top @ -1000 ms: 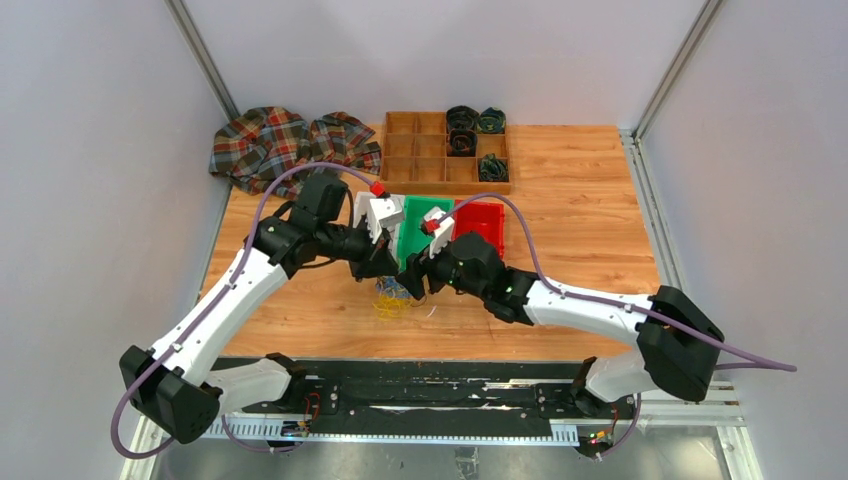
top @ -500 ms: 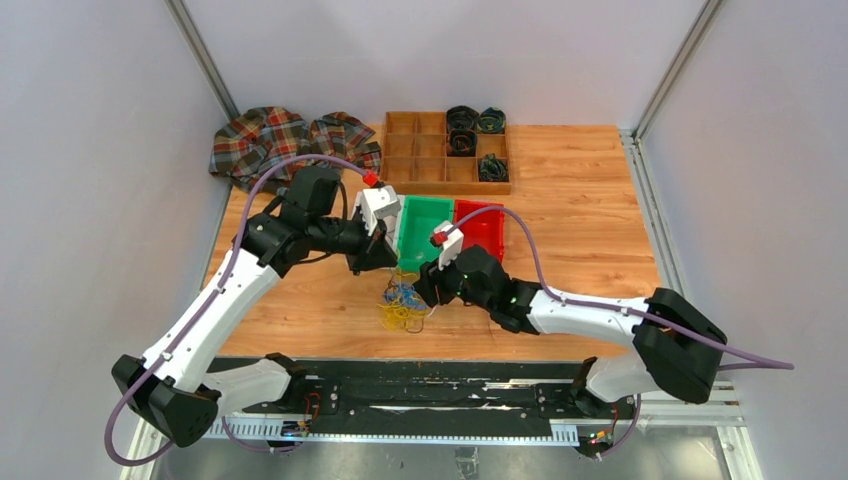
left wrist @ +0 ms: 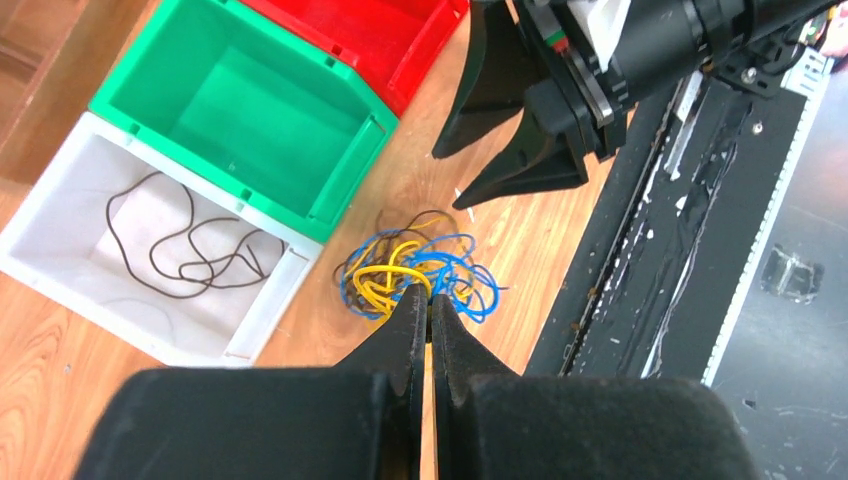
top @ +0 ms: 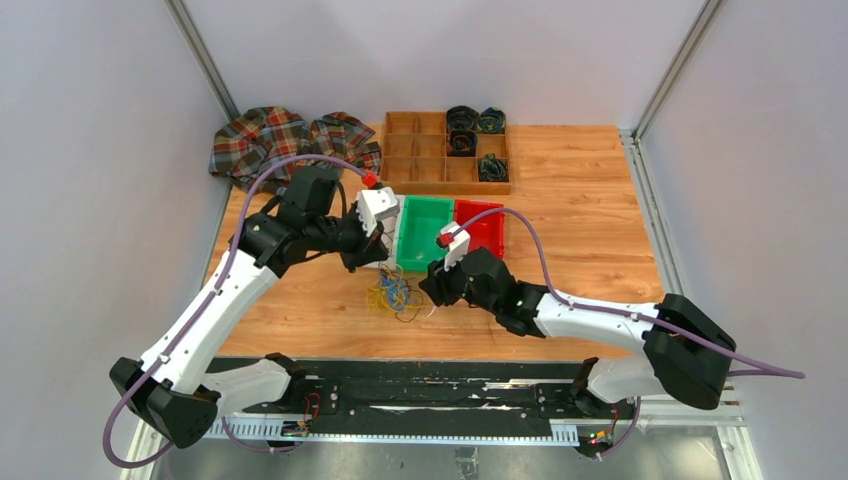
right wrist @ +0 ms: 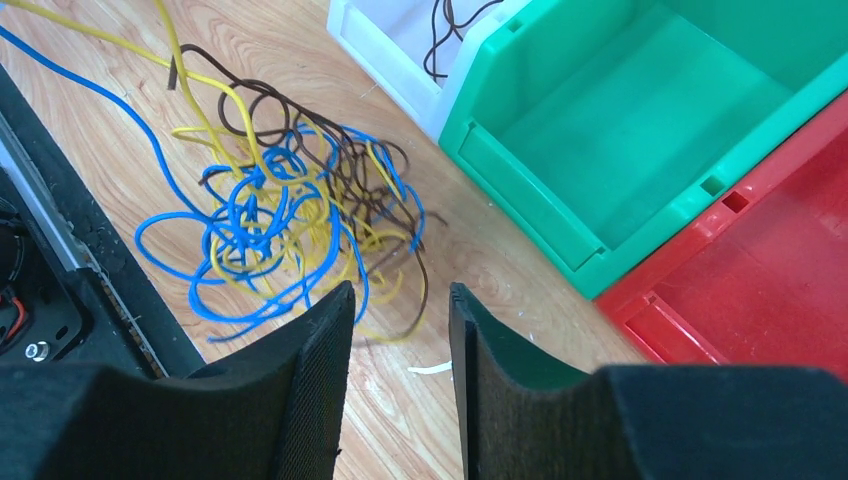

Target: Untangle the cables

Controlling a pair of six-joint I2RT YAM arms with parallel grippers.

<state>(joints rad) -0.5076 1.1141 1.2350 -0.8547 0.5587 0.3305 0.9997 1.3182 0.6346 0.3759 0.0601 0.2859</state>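
Note:
The cables lie as a small tangle of yellow, blue and brown wire on the wood in front of the bins. My left gripper hangs over the clump's far-left side. Its tips are shut on a yellow loop of the cables. In the right wrist view, yellow and blue strands rise from the tangle toward the upper left corner. My right gripper sits just right of the clump, open, with a bit of cable and a white strip showing between its fingers.
A white bin holding one brown cable, a green bin and a red bin stand side by side behind the clump. Farther back are a wooden divider tray with dark coils and a plaid cloth.
My right gripper's jaws have narrowed and it has backed slightly right of the clump. The left gripper has drawn back to the left and stays shut. The tangle spread a little.

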